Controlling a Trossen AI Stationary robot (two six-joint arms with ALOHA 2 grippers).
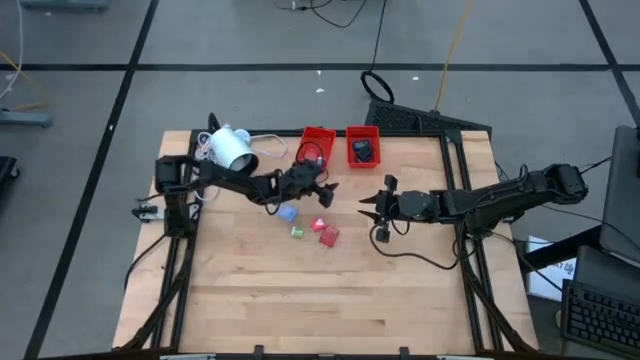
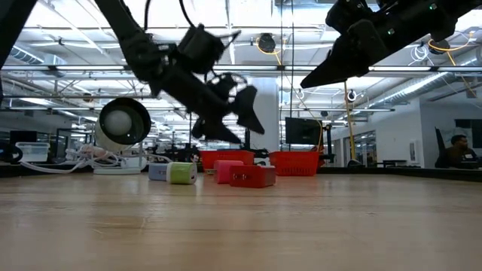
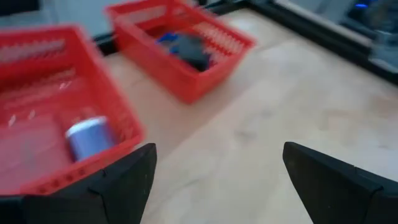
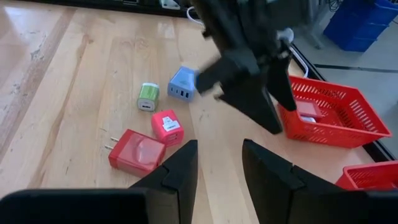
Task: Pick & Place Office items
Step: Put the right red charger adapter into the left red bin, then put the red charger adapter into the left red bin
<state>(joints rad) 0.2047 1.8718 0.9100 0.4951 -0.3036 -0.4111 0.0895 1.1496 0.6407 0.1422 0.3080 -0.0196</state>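
Inside left red tray (image 3: 37,124): pale blue piece (image 3: 87,137); right red tray (image 3: 186,68): dark items (image 3: 186,48). Left gripper (image 1: 318,187) wide, right gripper (image 1: 378,212) narrow, empty.

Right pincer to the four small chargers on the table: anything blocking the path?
Nothing on the tabletop lies between the right pincer and the nearest piece, the large red block charger. The left pincer hangs open just beyond the group, near the red plastic tray, which may crowd the approach.
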